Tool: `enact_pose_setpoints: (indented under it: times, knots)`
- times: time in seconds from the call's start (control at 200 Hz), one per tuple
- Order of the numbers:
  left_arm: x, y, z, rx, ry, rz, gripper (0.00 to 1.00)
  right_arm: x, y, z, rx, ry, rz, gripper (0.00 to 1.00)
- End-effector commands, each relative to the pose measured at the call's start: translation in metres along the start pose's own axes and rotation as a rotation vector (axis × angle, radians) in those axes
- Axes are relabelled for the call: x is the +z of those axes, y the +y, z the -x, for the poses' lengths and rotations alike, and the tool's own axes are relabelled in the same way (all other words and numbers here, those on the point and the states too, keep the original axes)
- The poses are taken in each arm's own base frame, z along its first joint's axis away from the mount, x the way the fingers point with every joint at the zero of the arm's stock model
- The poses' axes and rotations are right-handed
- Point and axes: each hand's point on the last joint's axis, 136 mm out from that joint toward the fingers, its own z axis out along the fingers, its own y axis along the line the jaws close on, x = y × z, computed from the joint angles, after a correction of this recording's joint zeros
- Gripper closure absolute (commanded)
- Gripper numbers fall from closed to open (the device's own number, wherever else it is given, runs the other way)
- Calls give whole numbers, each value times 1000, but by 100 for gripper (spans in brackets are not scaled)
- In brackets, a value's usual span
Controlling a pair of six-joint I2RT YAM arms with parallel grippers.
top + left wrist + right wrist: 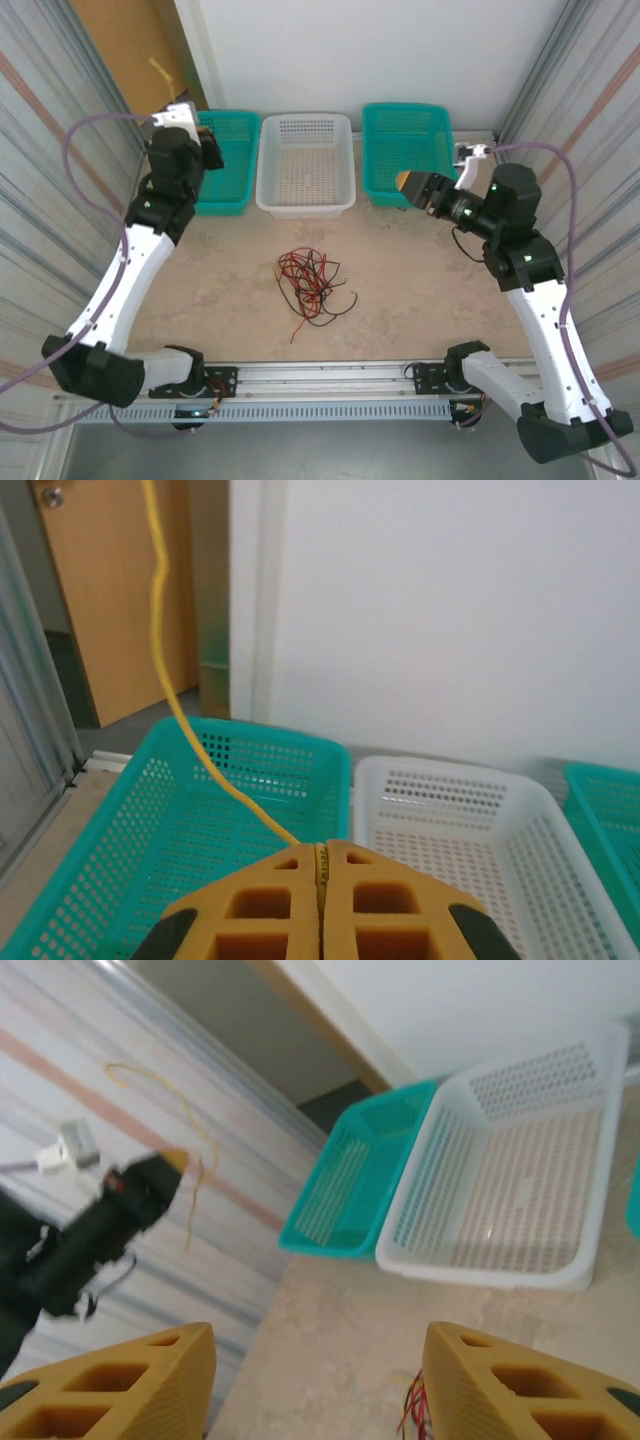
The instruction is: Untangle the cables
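Left pincer (pixel 320 870) is clamped tight on the yellow cable (pixel 157 630) above the teal basket (pixel 100 880); I'd dip lower before letting go. Right pincer (pixel 320 1360) gapes wide, looks empty. Red-black cables (pixel 312 283) sit tangled on the worktop (pixel 430 290).

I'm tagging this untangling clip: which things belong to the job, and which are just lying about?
Job: yellow cable, pinched in the shut left gripper; red and black cable tangle on the table; left teal basket.
Lying about: white basket; right teal basket.
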Motion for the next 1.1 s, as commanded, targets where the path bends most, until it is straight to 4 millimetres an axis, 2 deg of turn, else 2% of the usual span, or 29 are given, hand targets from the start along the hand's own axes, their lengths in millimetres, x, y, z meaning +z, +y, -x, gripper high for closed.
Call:
enact_pose_setpoints:
  times: [0.0,0.23,0.266,0.326,0.386,0.436,0.536,0.611,0.727,0.832,0.962,1.022,1.097]
  knots:
    - [28,-6,-23,-69,78,-101,100,10,-21,-29,-13,56,-100,14]
    - [94,18,-63,-94,192,-99,100,23,-55,-98,-55,202,-311,21]
    - [102,23,-70,-106,222,-82,89,24,-61,-107,-62,225,-348,21]
    - [112,27,-80,-95,263,-66,59,28,-67,-123,-73,272,-388,23]
    - [120,33,-89,-72,285,-31,42,30,-68,-137,-94,305,-404,24]
    - [123,39,-93,-65,289,-6,33,39,-74,-153,-119,355,-440,25]
    - [121,46,-95,-90,287,19,26,50,-74,-171,-151,408,-458,25]
    - [108,47,-89,-150,269,31,24,62,-72,-183,-161,447,-458,26]
    - [70,37,-69,-209,202,17,21,84,-71,-205,-177,503,-456,30]
    - [28,15,-68,-191,215,-31,29,104,-78,-226,-156,549,-457,38]
    - [-34,-12,-96,-177,305,-146,39,127,-83,-242,-139,578,-453,56]
    - [-59,-20,-128,-190,370,-217,46,135,-80,-245,-155,581,-443,64]
    - [-84,-28,-173,-217,492,-269,57,144,-77,-247,-172,589,-435,59]
